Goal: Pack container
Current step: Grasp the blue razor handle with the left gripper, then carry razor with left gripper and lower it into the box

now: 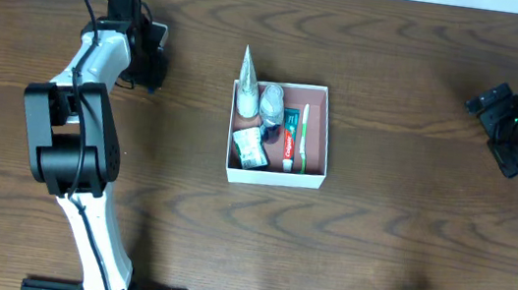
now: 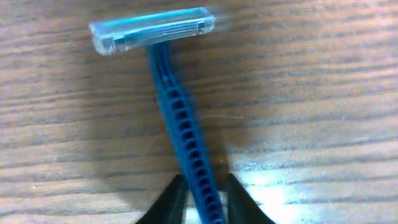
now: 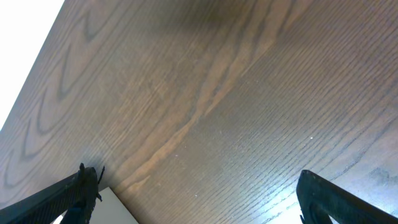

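left hand (image 2: 204, 186) narrowed onto blue razor (image 2: 180, 118), gripping handle end, head pointing away from hand | right hand (image 3: 196, 186) wide open, holding nothing, over bare bench (image 1: 407, 233) | container (image 1: 275, 178) mid-bench, well apart from both hands, open side up, sides nearly square to bench edges

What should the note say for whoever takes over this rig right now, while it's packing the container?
Left hand: shut on the handle of the blue razor, low over the table at its far left, well away from the container.
Right hand: open and empty, at the far right.
Container: table centre, holding a toothpaste tube and several wrapped items; a white pointed piece sticks out past its far-left corner.
Left to do: carry the razor over and place it inside.
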Robot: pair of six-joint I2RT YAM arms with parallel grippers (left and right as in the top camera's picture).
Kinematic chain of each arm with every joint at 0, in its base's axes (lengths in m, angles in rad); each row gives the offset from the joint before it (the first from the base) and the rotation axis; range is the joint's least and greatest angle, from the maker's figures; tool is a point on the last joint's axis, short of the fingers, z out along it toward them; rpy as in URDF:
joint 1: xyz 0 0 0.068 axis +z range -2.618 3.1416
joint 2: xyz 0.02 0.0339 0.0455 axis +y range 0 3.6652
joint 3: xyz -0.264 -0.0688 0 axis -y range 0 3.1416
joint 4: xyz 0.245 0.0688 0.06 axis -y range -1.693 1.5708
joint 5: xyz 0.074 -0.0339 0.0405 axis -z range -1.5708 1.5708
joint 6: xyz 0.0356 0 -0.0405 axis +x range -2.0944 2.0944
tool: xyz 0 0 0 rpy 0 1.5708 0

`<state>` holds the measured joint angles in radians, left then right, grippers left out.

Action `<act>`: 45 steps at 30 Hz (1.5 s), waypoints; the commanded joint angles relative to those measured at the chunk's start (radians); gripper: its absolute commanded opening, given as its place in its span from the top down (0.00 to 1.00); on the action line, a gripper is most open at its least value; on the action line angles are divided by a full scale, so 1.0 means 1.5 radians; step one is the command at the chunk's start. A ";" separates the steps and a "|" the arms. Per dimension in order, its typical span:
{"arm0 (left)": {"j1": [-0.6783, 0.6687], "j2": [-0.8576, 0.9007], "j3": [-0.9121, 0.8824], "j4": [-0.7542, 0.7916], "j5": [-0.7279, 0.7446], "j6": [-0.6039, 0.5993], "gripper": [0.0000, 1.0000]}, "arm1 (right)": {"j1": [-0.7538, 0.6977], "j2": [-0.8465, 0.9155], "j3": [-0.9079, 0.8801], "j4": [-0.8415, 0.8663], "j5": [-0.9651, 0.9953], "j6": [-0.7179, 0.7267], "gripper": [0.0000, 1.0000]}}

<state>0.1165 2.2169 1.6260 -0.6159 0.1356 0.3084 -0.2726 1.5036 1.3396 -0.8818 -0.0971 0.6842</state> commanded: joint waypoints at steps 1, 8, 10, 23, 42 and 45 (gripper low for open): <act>0.004 0.014 -0.006 -0.005 0.007 -0.001 0.94 | -0.003 -0.008 0.001 -0.001 0.002 -0.008 0.01; 0.002 -0.011 -0.003 -0.027 0.007 -0.070 0.94 | -0.003 -0.008 0.001 -0.001 0.002 -0.008 0.01; 0.001 -0.033 0.004 -0.043 0.007 -0.076 0.94 | -0.003 -0.008 0.001 -0.001 0.002 -0.008 0.01; -0.077 -0.393 0.028 -0.084 0.010 -0.228 0.94 | -0.003 -0.008 0.001 -0.001 0.002 -0.008 0.01; -0.679 -0.388 0.011 -0.055 -0.361 -0.448 0.94 | -0.003 -0.008 0.001 -0.001 0.002 -0.008 0.01; -0.682 -0.321 0.011 -0.057 -0.353 -0.510 0.94 | -0.003 -0.008 0.001 -0.001 0.002 -0.008 0.01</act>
<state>-0.9081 1.6695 1.6596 -0.6983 -0.3325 -0.3233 -0.2726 1.5036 1.3396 -0.8822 -0.0971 0.6842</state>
